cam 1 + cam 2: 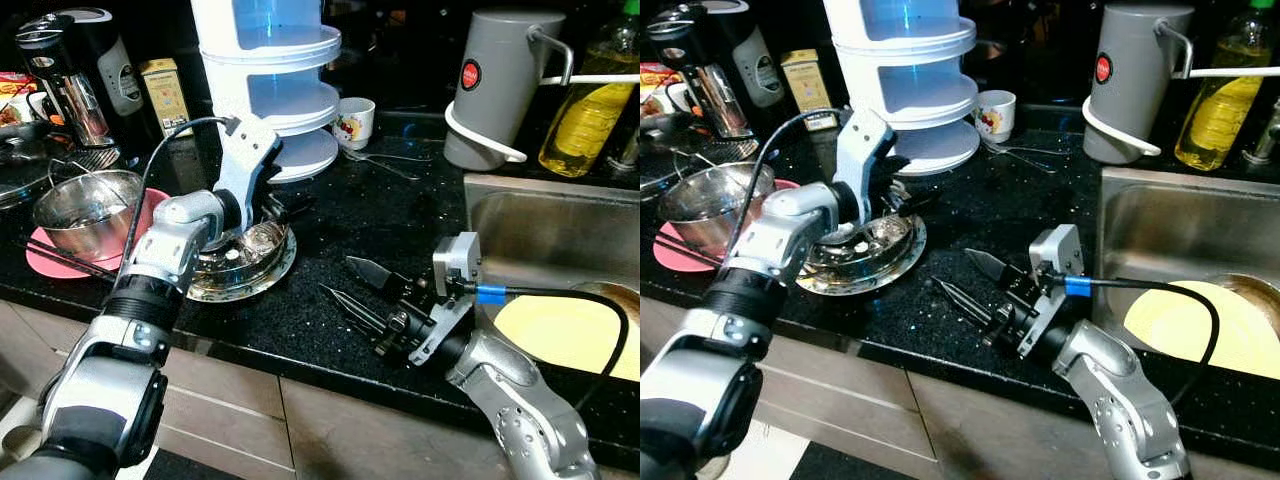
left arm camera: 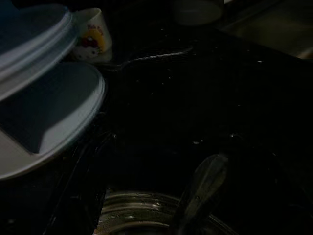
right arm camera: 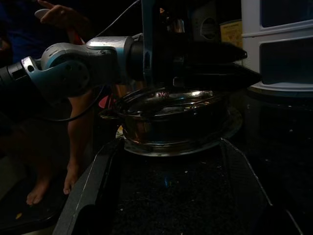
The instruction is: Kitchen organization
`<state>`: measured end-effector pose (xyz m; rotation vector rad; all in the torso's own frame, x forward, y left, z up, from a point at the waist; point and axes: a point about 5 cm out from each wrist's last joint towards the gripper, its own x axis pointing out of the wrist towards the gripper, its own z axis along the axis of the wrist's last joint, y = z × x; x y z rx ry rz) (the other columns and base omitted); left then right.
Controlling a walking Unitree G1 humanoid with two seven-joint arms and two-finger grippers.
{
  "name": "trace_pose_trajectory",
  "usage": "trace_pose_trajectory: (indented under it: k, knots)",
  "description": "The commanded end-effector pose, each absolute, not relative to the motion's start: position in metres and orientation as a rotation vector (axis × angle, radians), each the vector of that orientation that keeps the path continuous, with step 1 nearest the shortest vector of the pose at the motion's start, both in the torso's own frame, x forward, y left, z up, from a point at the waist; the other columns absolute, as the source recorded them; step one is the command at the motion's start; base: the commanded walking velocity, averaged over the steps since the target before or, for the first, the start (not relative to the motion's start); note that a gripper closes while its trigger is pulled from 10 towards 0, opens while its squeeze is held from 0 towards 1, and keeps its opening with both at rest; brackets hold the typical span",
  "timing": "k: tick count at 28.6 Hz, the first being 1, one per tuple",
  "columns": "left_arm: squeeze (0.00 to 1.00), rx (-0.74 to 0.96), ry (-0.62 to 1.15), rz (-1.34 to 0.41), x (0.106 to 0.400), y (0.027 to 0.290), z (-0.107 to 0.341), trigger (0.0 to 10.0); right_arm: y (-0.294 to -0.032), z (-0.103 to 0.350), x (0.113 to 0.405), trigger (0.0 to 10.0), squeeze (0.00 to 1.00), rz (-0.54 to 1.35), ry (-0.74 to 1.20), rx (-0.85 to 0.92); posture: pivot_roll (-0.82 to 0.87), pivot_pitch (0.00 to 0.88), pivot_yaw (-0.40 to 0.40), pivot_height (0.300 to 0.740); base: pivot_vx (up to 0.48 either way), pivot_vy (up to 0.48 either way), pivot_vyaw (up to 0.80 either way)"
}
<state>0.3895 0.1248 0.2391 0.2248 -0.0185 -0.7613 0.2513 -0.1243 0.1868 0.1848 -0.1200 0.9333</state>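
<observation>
Black speckled stone counter [image 1: 330, 215] carries a shallow steel dish [image 1: 243, 262] on the near left, just in front of a white tiered plastic container [image 1: 268, 80]. The left gripper [image 1: 268, 212] hangs over the dish's far rim; I cannot tell how its fingers stand. The right gripper [image 1: 352, 288], to the right of the dish, rests low with fingers spread wide, holding nothing, beside the steel sink [image 1: 545, 235].

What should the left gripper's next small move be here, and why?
Probably close on the steel dish's rim and lift: the left gripper sits at the dish's far edge over the patterned plate, while the right gripper waits open beside it on the counter.
</observation>
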Motion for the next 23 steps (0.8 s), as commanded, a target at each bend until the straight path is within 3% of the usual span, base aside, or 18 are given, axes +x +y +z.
trace_pose_trajectory:
  k: [1,14,16,23]
  knots:
    - [0.00,0.213,0.008,-0.783,0.3903,0.1306,0.2401,10.0,-0.1241,0.1908,0.2502,10.0,0.00,0.936,-0.131,0.177,-0.14,0.000,0.033,0.740,0.000,0.000,0.00]
    - [0.00,0.232,0.145,-0.884,0.3879,0.1343,0.2303,10.0,-0.1249,0.1930,0.2511,10.0,0.00,0.932,-0.138,0.175,-0.14,0.000,0.034,0.740,0.000,0.000,0.00]
    - [0.00,0.223,0.159,-0.880,0.3890,0.1366,0.2309,0.0,-0.1254,0.1932,0.2515,10.0,0.00,0.929,-0.140,0.175,-0.14,0.000,0.034,0.740,0.000,0.000,0.00]
    - [0.00,0.217,0.160,-0.881,0.3894,0.1387,0.2346,0.0,-0.1258,0.1929,0.2523,10.0,0.00,0.923,-0.142,0.174,-0.14,0.000,0.033,0.740,0.000,0.000,0.00]
